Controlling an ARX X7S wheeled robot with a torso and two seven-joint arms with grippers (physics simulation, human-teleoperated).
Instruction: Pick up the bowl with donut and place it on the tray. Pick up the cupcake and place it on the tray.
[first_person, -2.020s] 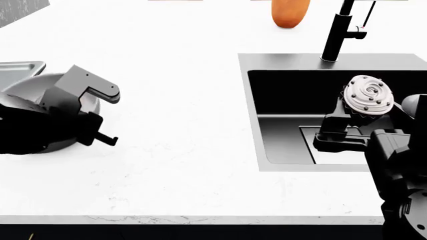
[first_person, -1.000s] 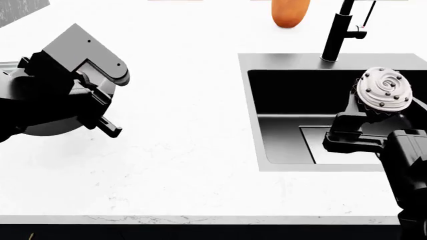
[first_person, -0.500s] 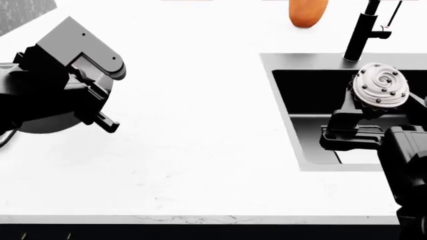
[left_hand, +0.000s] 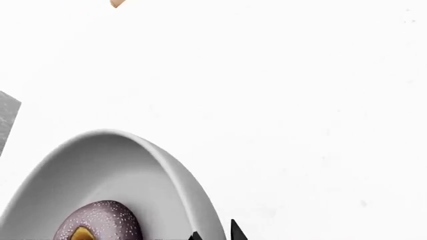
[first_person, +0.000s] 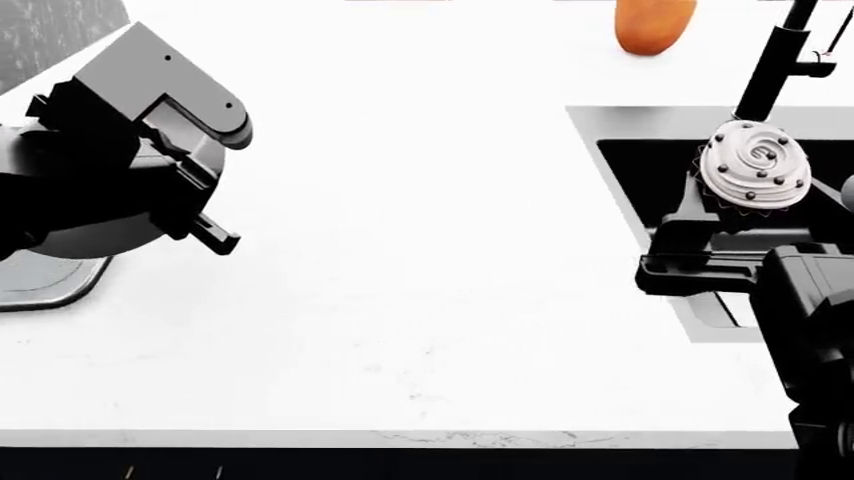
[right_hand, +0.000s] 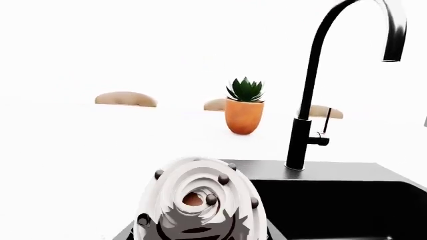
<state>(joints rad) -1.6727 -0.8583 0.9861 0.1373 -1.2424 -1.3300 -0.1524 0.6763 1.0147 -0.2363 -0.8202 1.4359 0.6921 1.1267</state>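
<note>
My left gripper (first_person: 180, 205) is shut on the rim of the light-grey bowl (first_person: 80, 235) and holds it in the air at the left. The left wrist view shows the bowl (left_hand: 133, 170) with the purplish donut (left_hand: 97, 224) inside and a dark fingertip (left_hand: 237, 232) outside the rim. A corner of the silver tray (first_person: 47, 285) shows below the bowl at the left edge. My right gripper (first_person: 737, 208) is shut on the cupcake (first_person: 757, 165) by its dark wrapper and holds it upright over the sink's left side. The cupcake fills the lower right wrist view (right_hand: 200, 200).
The black sink (first_person: 641, 170) lies at the right with a black faucet (first_person: 777, 65) behind it. An orange plant pot (first_person: 654, 25) stands at the back. White counter lies between the arms, with its front edge (first_person: 400, 435) below.
The view has shifted left: the sink slid right and the tray corner came in below the bowl. The left gripper has lifted the bowl. The cupcake has moved toward the sink's left edge.
</note>
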